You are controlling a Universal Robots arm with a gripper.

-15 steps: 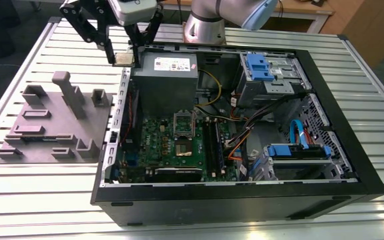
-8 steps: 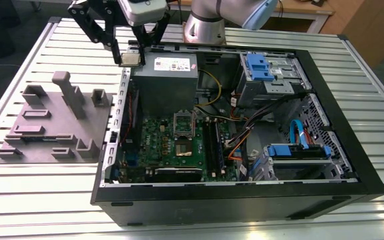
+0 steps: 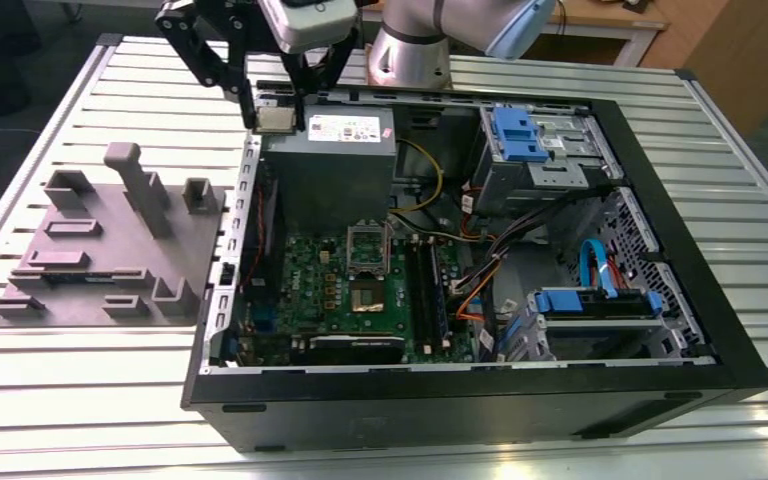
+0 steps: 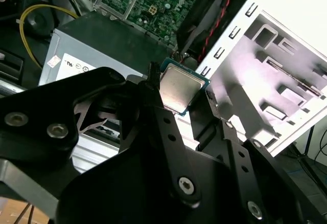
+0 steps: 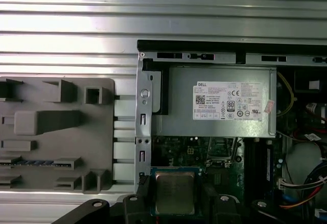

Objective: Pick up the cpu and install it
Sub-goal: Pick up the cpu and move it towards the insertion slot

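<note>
Holding the cpu (image 3: pixel 275 121) by its edges, the gripper (image 3: pixel 275 112) hovers above the power supply box (image 3: pixel 331 165), on the exterior view's left side of the open computer case (image 3: pixel 491 405). Fingers (image 4: pixel 166 124) pinch the chip flat, metal top facing the wrist cameras. The socket (image 3: pixel 368 243) on the motherboard (image 3: pixel 344 290) is well apart. The carry probably goes best level, with a firm pinch, no tilt and the chip square to the socket; skew risks bent pins.

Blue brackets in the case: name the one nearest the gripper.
The blue bracket beside the labelled grey box; the other sits across the case, farther off.
</note>
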